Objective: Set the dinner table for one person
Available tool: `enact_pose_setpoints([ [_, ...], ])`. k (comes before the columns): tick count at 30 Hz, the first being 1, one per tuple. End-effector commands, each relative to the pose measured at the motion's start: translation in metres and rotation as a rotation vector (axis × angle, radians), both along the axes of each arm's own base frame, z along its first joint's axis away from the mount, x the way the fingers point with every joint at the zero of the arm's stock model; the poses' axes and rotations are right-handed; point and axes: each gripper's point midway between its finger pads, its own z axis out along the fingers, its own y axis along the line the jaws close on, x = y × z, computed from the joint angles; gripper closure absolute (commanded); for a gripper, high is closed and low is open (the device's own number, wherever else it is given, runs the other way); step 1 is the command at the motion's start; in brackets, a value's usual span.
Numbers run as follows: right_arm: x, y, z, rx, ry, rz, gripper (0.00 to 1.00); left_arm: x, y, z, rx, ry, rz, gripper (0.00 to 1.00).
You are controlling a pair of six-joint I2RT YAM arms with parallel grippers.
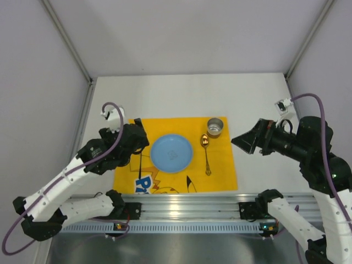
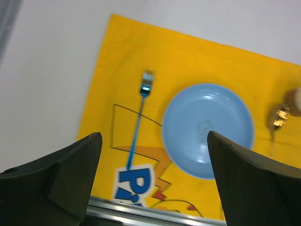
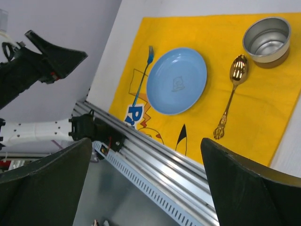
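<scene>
Across the near middle of the white dinner table [image 1: 187,93] lies a yellow cartoon-printed mat [image 1: 225,173]. A blue plate [image 1: 171,152] sits at the mat's centre. A blue fork [image 2: 138,117] lies left of the plate and a gold spoon [image 1: 206,154] right of it. A steel bowl [image 1: 215,127] stands near the mat's far right corner. The left gripper [image 2: 153,134] hangs over the mat's left edge, jaws wide and empty. The right gripper [image 3: 146,140] hovers just off the mat's right edge, jaws wide, holding nothing.
</scene>
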Motion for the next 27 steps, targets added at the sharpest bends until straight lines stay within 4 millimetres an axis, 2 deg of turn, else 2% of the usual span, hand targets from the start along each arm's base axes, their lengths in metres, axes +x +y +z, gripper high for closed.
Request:
enact_pose_setpoints([
  [1,-0.011,0.012,0.001,0.047,-0.032,0.076,0.0,-0.007,0.07,-0.027,0.242,-0.06,0.149,0.01],
  [3,-0.015,0.009,0.001,0.052,-0.048,0.06,0.0,0.002,0.073,-0.024,0.238,-0.14,0.146,0.02],
  [5,-0.021,0.007,0.01,0.061,-0.085,0.058,0.0,0.001,0.079,-0.038,0.236,-0.174,0.119,0.01],
  [6,-0.022,0.006,0.014,0.063,-0.106,0.058,0.0,0.008,0.077,-0.032,0.222,-0.223,0.095,0.02],
  [9,-0.026,0.001,0.015,0.055,-0.137,0.044,0.0,0.024,0.089,-0.037,0.294,-0.245,0.109,0.01],
  [11,-0.026,-0.001,0.01,0.045,-0.139,0.035,0.0,0.043,0.079,-0.06,0.305,-0.209,0.038,0.02],
  [12,-0.024,-0.001,0.007,0.04,-0.133,0.031,0.0,0.055,0.085,-0.078,0.294,-0.123,0.035,0.02],
  [14,-0.018,0.001,-0.004,0.027,-0.104,0.032,0.0,0.073,0.09,-0.09,0.245,-0.111,0.057,0.02],
  [15,-0.016,0.001,-0.006,0.023,-0.098,0.03,0.0,0.079,0.101,-0.111,0.241,-0.068,0.085,0.02],
  [16,-0.013,0.002,-0.009,0.016,-0.09,0.028,0.0,0.085,0.099,-0.118,0.214,-0.069,0.071,0.02],
  [17,-0.009,0.002,-0.009,0.01,-0.083,0.023,0.0,0.096,0.1,-0.112,0.19,-0.126,0.081,0.02],
  [18,-0.008,0.002,-0.008,0.005,-0.09,0.021,0.0,0.099,0.106,-0.123,0.194,-0.115,0.099,0.02],
  [21,-0.002,0.002,-0.002,-0.002,-0.116,0.015,0.0,0.116,0.114,-0.123,0.179,-0.159,0.128,0.02],
  [24,0.003,0.007,0.004,-0.004,-0.156,0.049,0.0,0.126,0.126,-0.128,0.165,-0.172,0.157,0.02],
  [27,0.012,0.006,0.001,-0.033,-0.155,0.04,0.0,0.133,0.132,-0.131,0.177,-0.226,0.147,0.02],
])
